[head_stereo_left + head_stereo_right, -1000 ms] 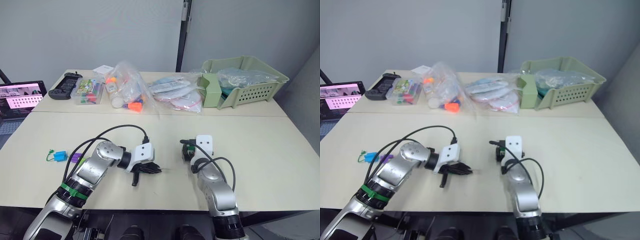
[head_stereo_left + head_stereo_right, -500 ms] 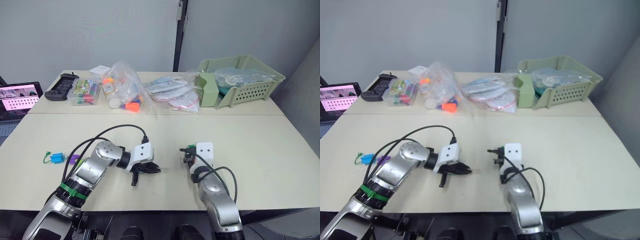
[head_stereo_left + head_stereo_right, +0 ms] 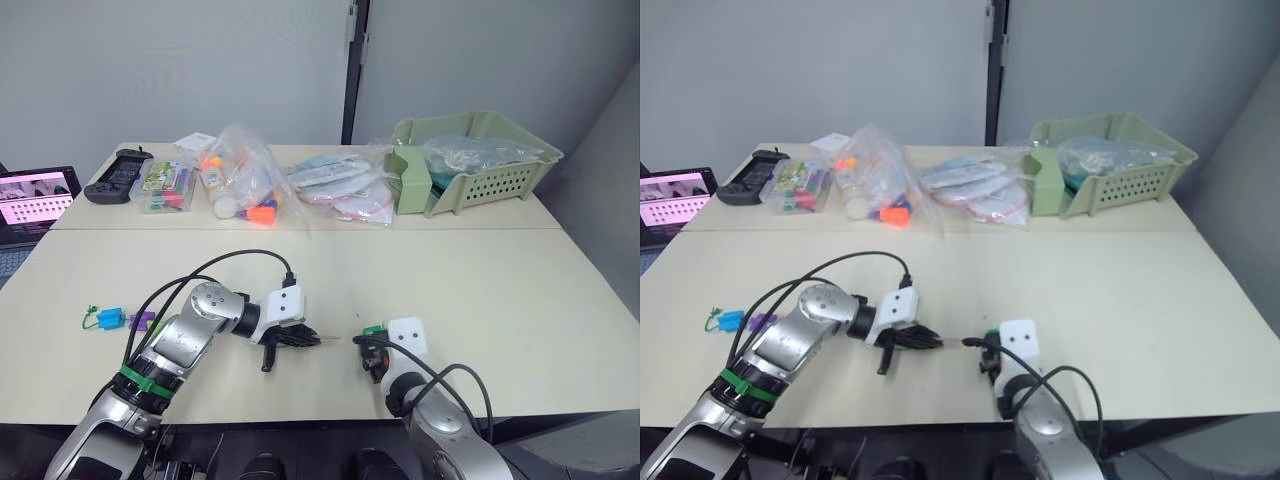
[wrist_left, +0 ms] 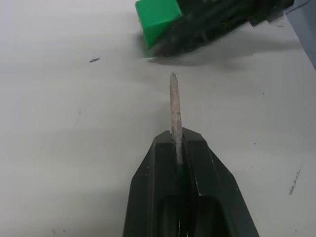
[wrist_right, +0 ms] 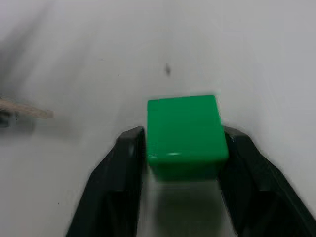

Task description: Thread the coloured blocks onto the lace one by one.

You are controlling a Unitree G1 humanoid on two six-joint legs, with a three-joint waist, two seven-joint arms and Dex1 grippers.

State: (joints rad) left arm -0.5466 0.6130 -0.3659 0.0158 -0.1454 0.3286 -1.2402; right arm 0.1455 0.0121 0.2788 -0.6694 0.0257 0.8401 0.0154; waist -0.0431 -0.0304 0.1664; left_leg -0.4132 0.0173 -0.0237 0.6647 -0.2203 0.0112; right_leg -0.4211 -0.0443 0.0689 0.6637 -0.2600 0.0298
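Head view: left hand (image 3: 312, 339) pinches the lace tip (image 3: 327, 338) just above the bench (image 3: 500, 280); right hand (image 3: 372, 345) sits near it, gripping a green block (image 3: 372, 329).
Left wrist: fingers clamp the tip, block just beyond it.
Right wrist: fingers squeeze the block, tip beside it.

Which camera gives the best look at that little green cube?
The right wrist view: the green cube sits close up between the right gripper fingers. The left wrist view catches one corner; the head views show a tiny speck.
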